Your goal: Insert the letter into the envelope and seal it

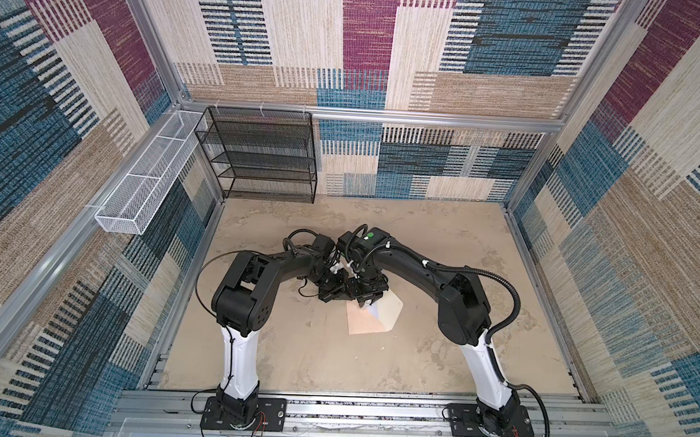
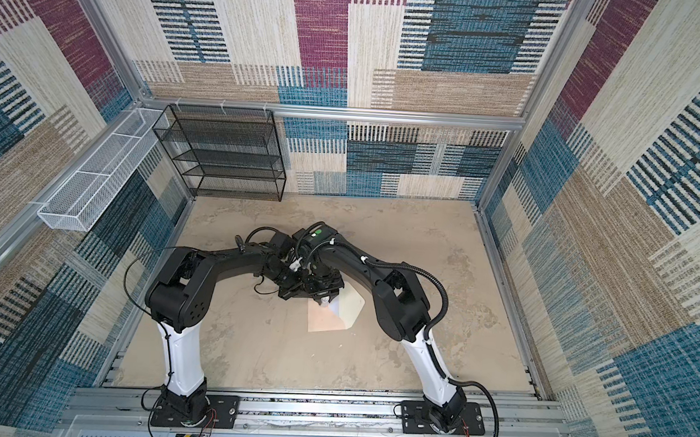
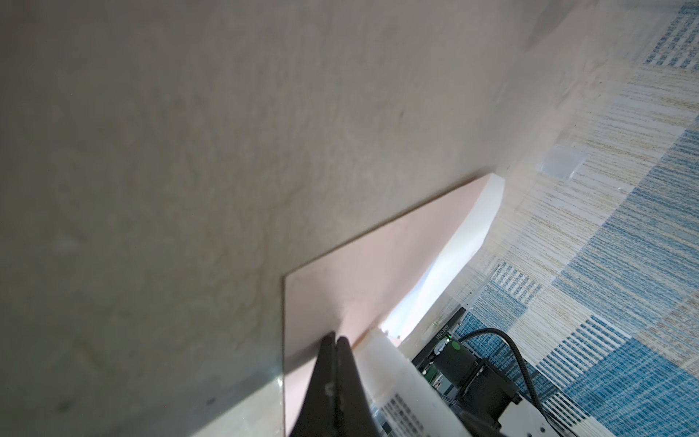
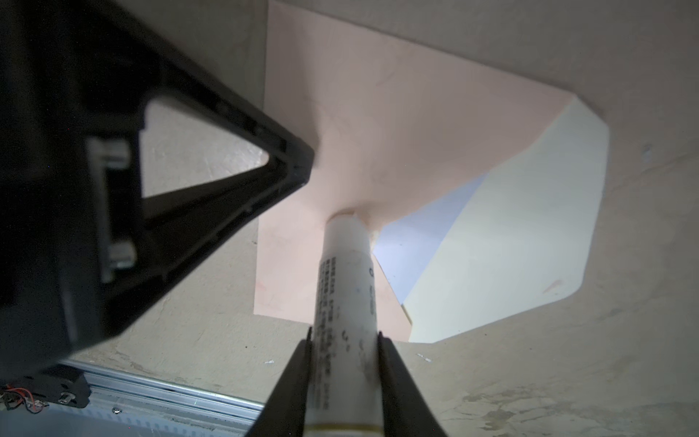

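The peach-pink envelope [image 1: 360,324] [image 2: 325,322] lies flat at mid-table, its cream flap [image 4: 510,227] folded open toward the right. A pale blue-white patch [image 4: 416,234] shows in the mouth between body and flap; I cannot tell whether it is the letter. My right gripper [image 4: 345,335] is shut on a white glue stick [image 4: 346,283], whose tip presses on the envelope's edge at the mouth. My left gripper [image 3: 336,336] is shut, its tip resting on the envelope's pink face [image 3: 359,272] just beside the glue stick [image 3: 393,374]. In both top views the wrists hide this end of the envelope.
A black mesh shelf [image 1: 260,156] stands at the back left. Beside it a white mesh basket [image 1: 146,182] hangs on the left wall. The aluminium base rail [image 1: 328,409] runs along the table's front. Small white scraps [image 4: 269,362] lie near the envelope.
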Controlling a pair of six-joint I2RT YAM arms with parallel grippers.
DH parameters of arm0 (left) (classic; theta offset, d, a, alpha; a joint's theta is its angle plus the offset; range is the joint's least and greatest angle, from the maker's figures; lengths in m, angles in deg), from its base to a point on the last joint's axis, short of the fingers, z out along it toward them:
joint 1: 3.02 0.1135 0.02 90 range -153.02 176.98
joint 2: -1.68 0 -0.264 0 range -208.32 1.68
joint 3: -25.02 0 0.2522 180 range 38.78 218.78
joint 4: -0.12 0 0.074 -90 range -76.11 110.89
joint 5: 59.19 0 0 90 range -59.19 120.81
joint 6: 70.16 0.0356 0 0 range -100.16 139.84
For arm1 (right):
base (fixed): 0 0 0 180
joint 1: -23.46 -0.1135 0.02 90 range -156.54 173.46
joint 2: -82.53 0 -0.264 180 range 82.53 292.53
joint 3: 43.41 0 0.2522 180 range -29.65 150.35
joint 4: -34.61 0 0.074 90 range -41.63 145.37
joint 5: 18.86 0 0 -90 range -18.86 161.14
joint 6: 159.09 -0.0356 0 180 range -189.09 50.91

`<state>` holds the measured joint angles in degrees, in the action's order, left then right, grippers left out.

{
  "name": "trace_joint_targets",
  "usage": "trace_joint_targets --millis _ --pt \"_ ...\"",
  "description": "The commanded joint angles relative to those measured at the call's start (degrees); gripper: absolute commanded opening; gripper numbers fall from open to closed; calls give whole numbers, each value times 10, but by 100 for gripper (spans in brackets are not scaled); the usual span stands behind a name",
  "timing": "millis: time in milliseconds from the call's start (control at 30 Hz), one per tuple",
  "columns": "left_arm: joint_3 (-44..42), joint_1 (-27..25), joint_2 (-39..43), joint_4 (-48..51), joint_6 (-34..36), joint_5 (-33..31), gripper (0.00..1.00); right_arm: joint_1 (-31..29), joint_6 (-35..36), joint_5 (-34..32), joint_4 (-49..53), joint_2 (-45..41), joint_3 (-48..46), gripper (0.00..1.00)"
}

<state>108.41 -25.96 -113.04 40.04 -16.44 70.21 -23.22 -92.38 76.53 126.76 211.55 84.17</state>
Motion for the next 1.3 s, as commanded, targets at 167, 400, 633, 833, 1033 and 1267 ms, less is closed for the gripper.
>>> trace_joint_targets --millis 167,400,633,833,1033,1267 --pt "0 0 -6 26 11 -20 0 -3 -2 -10 -17 9 9 29" --pt "0 0 -7 29 14 -22 0 -2 -4 -18 -17 11 10 15" --pt "5 0 -10 49 25 -39 0 -2 -5 -44 -16 3 -18 4" --pt "24 0 -24 89 40 -57 0 -3 -10 -57 -16 -10 -38 0" --pt "37 0 -35 106 44 -82 0 -2 -13 -58 -16 -14 -44 0" --pt "37 0 -38 115 45 -91 0 -2 -16 -62 -16 -25 -58 0"
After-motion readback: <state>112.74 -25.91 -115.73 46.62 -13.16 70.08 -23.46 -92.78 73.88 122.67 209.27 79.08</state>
